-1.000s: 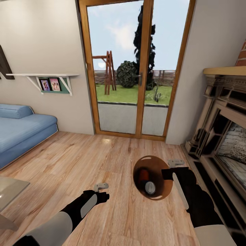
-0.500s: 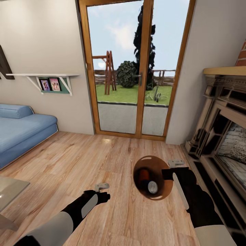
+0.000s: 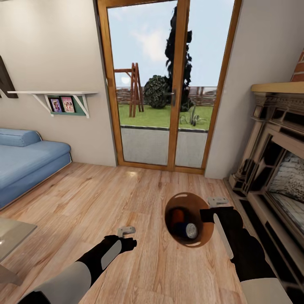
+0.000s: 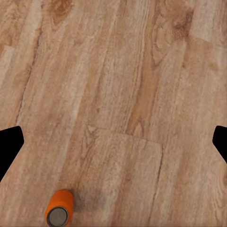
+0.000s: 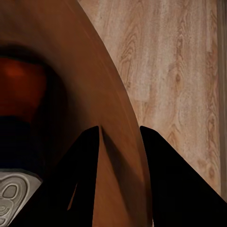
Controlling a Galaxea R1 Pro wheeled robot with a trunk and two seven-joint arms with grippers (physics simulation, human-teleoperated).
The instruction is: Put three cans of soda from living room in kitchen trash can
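In the head view my right gripper [image 3: 216,203] is shut on the rim of the tash can [image 3: 202,239], a round bucket with a glossy brown inside, held just above the plank floor. Two cans of soda lie inside it: a reddish one [image 3: 177,216] and a blue one [image 3: 188,230] with its silvery top showing. The right wrist view shows my right gripper [image 5: 120,156] with its fingers on either side of the brown wall [image 5: 80,104]. The left wrist view shows an orange can of soda [image 4: 60,209] on the floor. My left gripper [image 3: 126,231] hangs open and empty.
This is the living room. A blue sofa [image 3: 25,162] stands at the left, with a glass table corner [image 3: 10,236] at the near left. Wood-framed glass doors [image 3: 169,84] are straight ahead. The fireplace [image 3: 274,169] lines the right side. Open orange-brown floor [image 3: 105,194] lies between them.
The blue can has rolled a little inside the bucket, so more of its blue side shows. Both arms and the view have hardly moved.
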